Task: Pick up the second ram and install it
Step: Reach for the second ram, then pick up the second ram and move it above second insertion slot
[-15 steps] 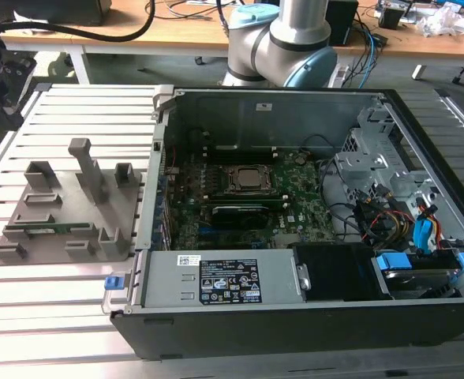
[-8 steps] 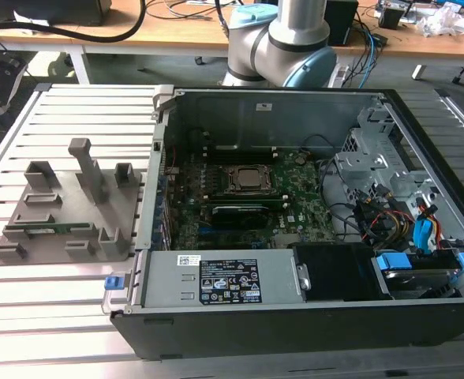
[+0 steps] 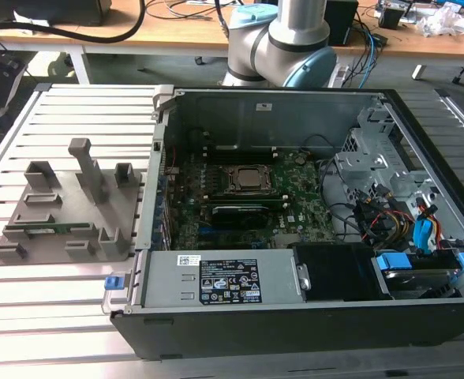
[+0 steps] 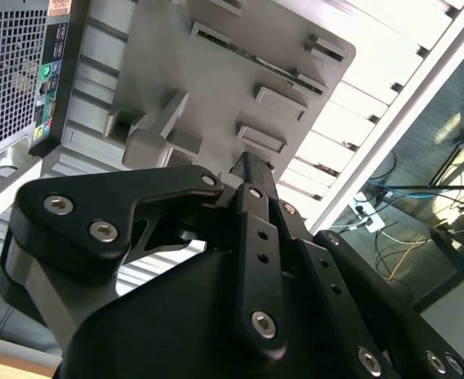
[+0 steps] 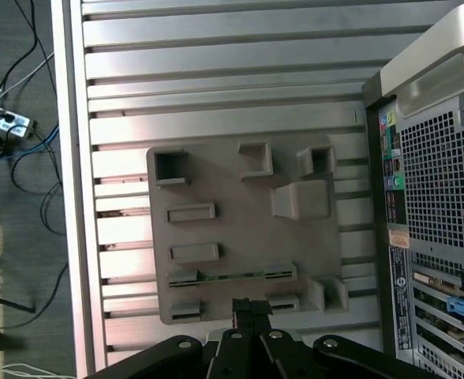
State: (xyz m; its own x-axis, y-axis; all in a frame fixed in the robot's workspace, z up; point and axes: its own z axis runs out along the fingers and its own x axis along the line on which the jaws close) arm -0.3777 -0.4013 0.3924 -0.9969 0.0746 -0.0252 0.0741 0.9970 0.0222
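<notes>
The second ram is a slim green stick lying in a long slot near the front of the grey fixture tray, at the exterior view's left. Both wrist views look down on this tray. The ram lies between two grey holders. My gripper hangs above the tray, well clear of the ram, with its black fingertips pressed together and nothing between them.
The open computer case stands right of the tray, with the green motherboard and CPU socket inside. Its perforated rear panel borders the tray. The slatted metal table ends at an edge with cables on the floor.
</notes>
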